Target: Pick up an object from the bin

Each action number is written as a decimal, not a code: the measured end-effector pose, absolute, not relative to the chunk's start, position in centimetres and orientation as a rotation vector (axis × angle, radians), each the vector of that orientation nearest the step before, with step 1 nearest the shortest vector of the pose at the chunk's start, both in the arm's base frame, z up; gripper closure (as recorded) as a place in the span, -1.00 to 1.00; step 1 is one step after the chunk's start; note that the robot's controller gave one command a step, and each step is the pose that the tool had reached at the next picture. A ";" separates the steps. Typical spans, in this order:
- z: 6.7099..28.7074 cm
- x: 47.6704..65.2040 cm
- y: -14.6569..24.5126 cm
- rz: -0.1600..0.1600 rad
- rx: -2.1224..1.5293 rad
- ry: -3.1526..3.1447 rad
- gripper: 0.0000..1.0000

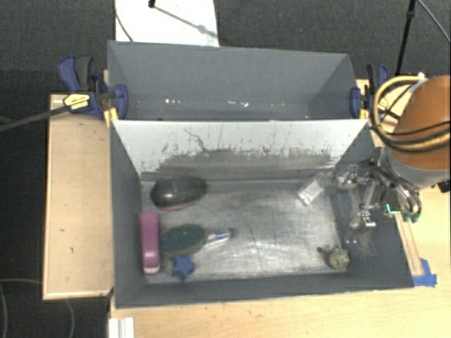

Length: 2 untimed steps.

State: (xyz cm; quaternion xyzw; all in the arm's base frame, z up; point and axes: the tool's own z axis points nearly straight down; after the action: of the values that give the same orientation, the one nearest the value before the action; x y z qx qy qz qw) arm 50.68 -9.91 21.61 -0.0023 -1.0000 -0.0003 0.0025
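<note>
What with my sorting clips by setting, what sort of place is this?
Probably a robotics lab rig: a grey metal bin, a robot arm's gripper inside it at the right, and loose things like a pink block and green brush.

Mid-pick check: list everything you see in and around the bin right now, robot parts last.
oval thing: one, dark grey, back left of the floor
flat block: one, pink, along the left wall
oval brush: one, green with a pale handle, just right of the flat block
small piece: one, blue, front left, in front of the brush
scrap: one, whitish, back right
round lump: one, olive-grey, front right
bin: one, grey metal, scuffed back wall
gripper: one, metal, right side of the bin, behind the lump
arm cover: one, orange, cables around it, right edge
</note>
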 end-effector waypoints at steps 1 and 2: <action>16.1 47.9 -3.6 -0.005 -0.221 -3.130 -1.00; 6.8 48.7 -8.6 0.001 -0.154 -3.142 -1.00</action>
State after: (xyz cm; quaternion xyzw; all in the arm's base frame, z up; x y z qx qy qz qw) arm 48.70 -8.55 6.84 -0.0488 -0.9988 0.0003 -0.0023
